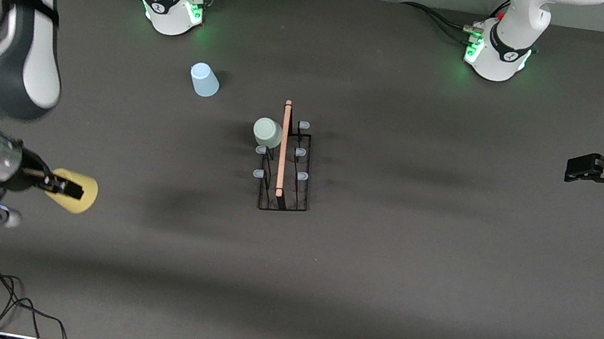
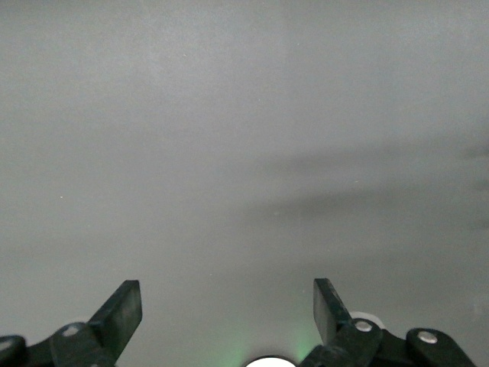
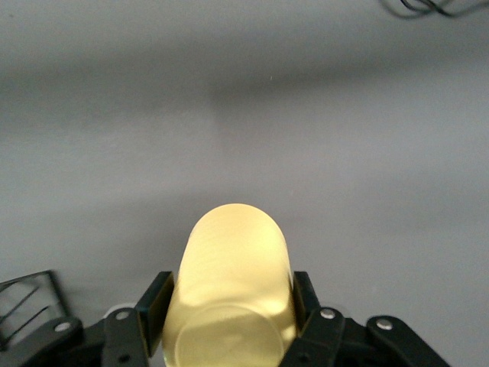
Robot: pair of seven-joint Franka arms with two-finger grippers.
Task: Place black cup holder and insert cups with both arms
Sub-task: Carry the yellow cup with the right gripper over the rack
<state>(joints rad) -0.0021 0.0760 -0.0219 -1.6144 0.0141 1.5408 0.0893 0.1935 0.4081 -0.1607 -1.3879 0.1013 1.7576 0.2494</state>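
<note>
One cup, the grey-green cup (image 1: 267,132), already sat on a peg of the black cup holder (image 1: 288,162) at frame centre. My right jaws (image 1: 67,189) gripped the yellow cup (image 1: 79,193) at lower left; my left jaws (image 1: 578,168) waited open at the right edge. Remaining too: the blue cup (image 1: 204,80), standing on the table (image 1: 381,281) at upper left.

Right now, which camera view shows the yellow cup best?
The right wrist view: the yellow cup fills the frame's lower middle, clamped between the right gripper fingers. The front view shows it smaller, partly covered by those fingers. The left wrist view shows none of it.
</note>
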